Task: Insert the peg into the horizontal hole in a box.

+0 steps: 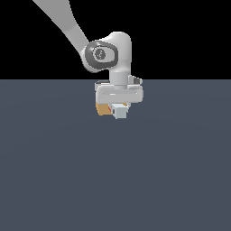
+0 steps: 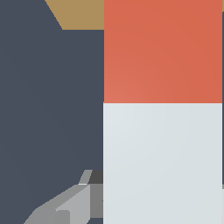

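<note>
In the exterior view my gripper [image 1: 119,105] hangs low over the floor, shut on the peg [image 1: 120,111], whose white end faces the camera. The tan box [image 1: 103,109] sits just behind it, toward the exterior view's left, partly hidden by the hand. In the wrist view the peg [image 2: 162,131] fills much of the picture, its white half near me and its orange-red end [image 2: 162,50] pointing toward the box [image 2: 78,13], of which only a corner shows. One grey finger [image 2: 72,205] shows beside the peg. The hole is hidden.
A flat dark grey-blue floor [image 1: 115,180] spreads around the box and the gripper. The arm's white links [image 1: 67,22] rise up toward the exterior view's upper left.
</note>
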